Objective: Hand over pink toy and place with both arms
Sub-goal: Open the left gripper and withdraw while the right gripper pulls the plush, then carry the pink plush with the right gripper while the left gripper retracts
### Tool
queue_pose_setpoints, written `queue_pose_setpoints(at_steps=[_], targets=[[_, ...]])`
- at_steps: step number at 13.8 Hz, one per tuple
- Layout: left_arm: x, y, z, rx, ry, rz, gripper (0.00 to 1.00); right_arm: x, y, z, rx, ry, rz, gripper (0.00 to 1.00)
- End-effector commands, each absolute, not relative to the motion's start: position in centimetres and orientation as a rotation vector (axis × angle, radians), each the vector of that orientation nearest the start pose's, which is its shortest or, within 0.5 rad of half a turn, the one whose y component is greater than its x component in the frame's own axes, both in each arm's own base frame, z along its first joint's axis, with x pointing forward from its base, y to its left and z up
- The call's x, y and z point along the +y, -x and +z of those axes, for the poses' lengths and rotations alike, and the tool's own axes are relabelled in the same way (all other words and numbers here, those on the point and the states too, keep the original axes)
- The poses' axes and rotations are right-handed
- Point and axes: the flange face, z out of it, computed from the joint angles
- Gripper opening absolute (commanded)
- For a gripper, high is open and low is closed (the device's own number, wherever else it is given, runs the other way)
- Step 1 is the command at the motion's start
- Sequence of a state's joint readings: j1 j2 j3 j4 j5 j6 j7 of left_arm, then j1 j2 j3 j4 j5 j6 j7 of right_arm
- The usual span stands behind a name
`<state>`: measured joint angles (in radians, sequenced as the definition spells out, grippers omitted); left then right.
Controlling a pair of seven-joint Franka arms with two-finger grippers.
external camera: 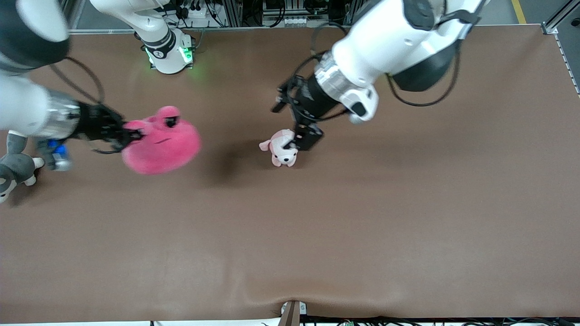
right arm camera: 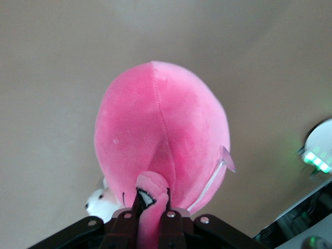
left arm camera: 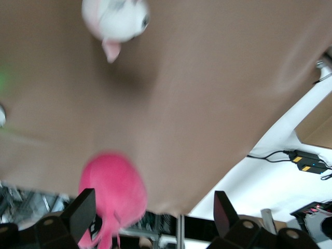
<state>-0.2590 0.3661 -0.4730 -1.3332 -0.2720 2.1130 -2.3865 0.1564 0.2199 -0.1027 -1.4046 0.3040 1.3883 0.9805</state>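
Observation:
The pink toy [external camera: 162,141] is a round hot-pink plush, held up off the brown table toward the right arm's end. My right gripper [external camera: 131,135] is shut on one of its stubby protrusions. In the right wrist view the toy [right arm camera: 161,129] fills the middle, and the gripper [right arm camera: 153,201] pinches the protrusion between both fingers. My left gripper [external camera: 300,141] is open and empty in the air over the middle of the table, by a small puppy plush. In the left wrist view its gripper [left arm camera: 153,218] holds nothing, and the pink toy [left arm camera: 111,192] shows farther off.
A small pale pink-and-white puppy plush [external camera: 282,149] lies mid-table; it also shows in the left wrist view [left arm camera: 116,18]. A grey-and-white plush animal [external camera: 13,170] lies at the right arm's end of the table. The right arm's base [external camera: 170,52] stands at the table's robot edge.

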Motion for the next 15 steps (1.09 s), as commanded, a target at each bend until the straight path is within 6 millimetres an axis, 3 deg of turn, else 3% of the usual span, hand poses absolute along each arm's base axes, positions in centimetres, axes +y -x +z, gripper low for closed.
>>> queue_pose_setpoints(at_steps=[1, 3, 6, 11, 14, 15], targets=[[-37.4, -57.1, 59.9, 1.982, -1.815, -0.452, 1.0, 5.3, -59.3, 56.8, 1.184, 2.797, 0.465, 0.0], [-33.3, -58.1, 61.3, 1.847, -1.952, -0.351, 1.0, 3.2, -59.7, 55.6, 1.172, 2.848, 0.457, 0.0], [-28.6, -58.9, 60.6, 1.704, -2.205, -0.277, 1.0, -0.6, -61.0, 52.9, 1.242, 2.821, 0.486, 0.0], [-21.1, -59.7, 60.3, 1.296, -2.662, -0.113, 1.0, -6.7, -63.3, 47.6, 0.962, 2.966, 0.458, 0.0], [-17.9, -59.6, 59.9, 1.014, -2.943, -0.029, 1.0, -8.4, -64.5, 43.9, 1.033, 2.918, 0.488, 0.0], [-17.3, -59.4, 60.5, 0.916, -3.011, 0.015, 1.0, -9.7, -64.7, 42.6, 1.136, 2.849, 0.5, 0.0]])
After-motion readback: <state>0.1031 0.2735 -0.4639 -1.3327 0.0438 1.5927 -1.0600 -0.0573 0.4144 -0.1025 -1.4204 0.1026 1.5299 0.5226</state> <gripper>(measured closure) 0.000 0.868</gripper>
